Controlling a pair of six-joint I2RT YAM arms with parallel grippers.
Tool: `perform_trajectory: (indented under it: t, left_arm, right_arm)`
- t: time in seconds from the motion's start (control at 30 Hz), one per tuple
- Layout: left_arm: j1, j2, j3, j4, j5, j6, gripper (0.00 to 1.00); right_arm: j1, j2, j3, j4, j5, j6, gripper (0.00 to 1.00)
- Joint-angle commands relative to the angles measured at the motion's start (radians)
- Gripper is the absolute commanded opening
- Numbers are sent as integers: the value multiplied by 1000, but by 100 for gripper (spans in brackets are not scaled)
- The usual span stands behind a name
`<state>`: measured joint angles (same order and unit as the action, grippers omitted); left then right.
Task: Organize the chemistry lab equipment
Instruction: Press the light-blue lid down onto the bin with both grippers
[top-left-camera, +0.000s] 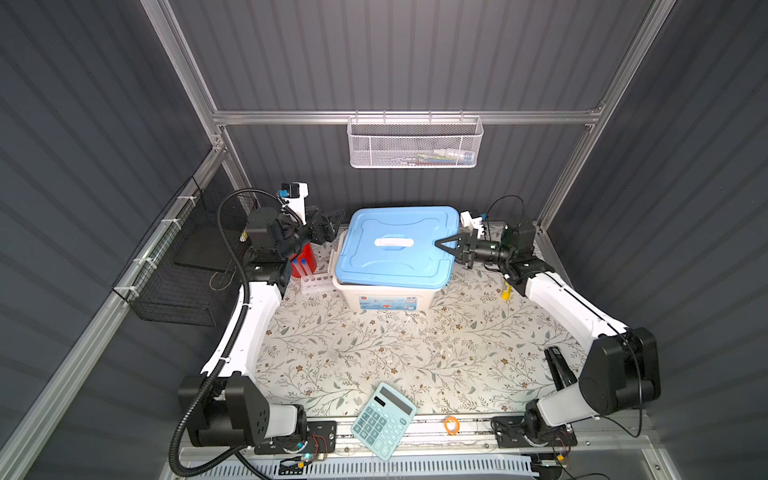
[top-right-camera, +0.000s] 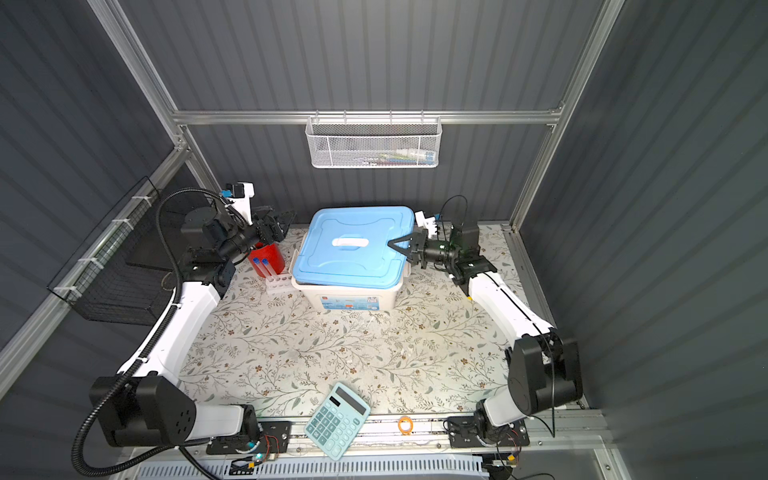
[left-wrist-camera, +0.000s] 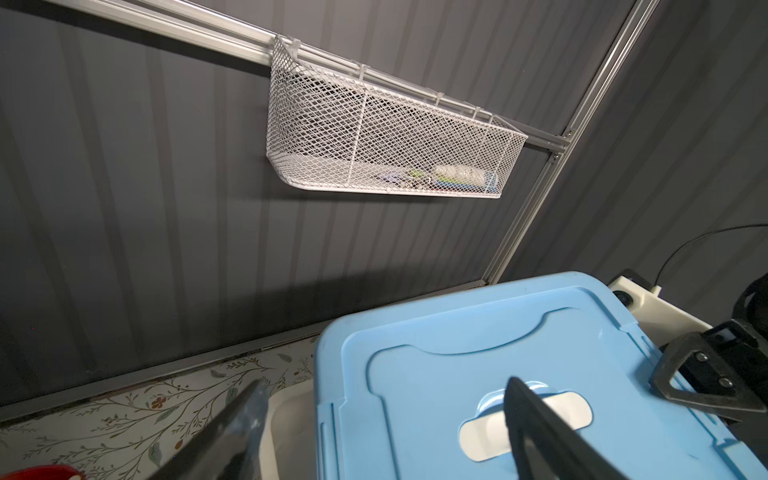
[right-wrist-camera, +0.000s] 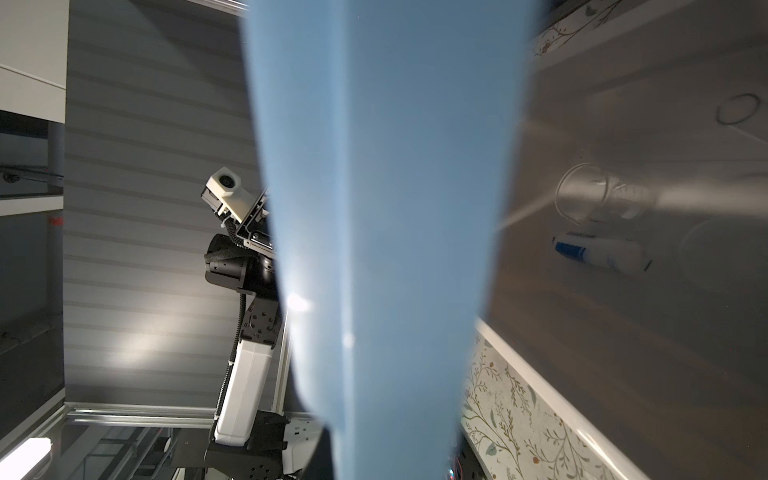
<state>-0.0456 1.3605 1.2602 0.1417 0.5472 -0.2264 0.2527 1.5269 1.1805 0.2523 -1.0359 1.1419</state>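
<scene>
Lid first: my right hand (top-left-camera: 441, 245) is clamped on the right edge of the blue lid (top-left-camera: 395, 245), with the edge squeezed between its fingers. The lid sits on the white box (top-left-camera: 382, 301) at the back of the counter (top-left-camera: 353, 357). In both top views it looks a bit crooked on the box. In the right wrist view the lid fills the middle and blocks most of what I can see. Past it I can look into the box, where a clear beaker (right-wrist-camera: 590, 195) sits next to a blue-white bottle (right-wrist-camera: 598, 253).

My left hand (top-left-camera: 330, 227) hangs in the air by the box's back left corner. Its fingers (left-wrist-camera: 232, 432) are wide apart and hold nothing. Right under that arm is the red cup (top-left-camera: 305, 259), partly hidden by it. Two blue-capped test tubes (top-left-camera: 300, 270) stand in a small white rack (top-left-camera: 313, 286), just beside the cup and close to the box's left side.

Near me, the teal calculator (top-left-camera: 384, 419) lies at the front edge, with an orange band (top-left-camera: 451, 424) beside it. A white mesh basket (top-left-camera: 415, 143) hangs on the back wall
</scene>
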Motion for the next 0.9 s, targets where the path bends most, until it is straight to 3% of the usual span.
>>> perform_trajectory:
  t: [0.0, 0.27, 0.63, 0.87]
  left_arm:
    - [7, -21, -9, 20, 19, -12, 88]
    - [9, -11, -16, 10, 13, 16, 88]
    - [9, 1, -9, -15, 8, 49, 88]
    - [-29, 18, 10, -100, 13, 134, 87]
  right_arm:
    - [8, 29, 42, 101, -37, 14, 2]
    - [14, 122, 62, 172, -78, 49, 1]
    - [-5, 130, 77, -68, -78, -142, 4]
    - [-33, 136, 61, -80, -72, -154, 5]
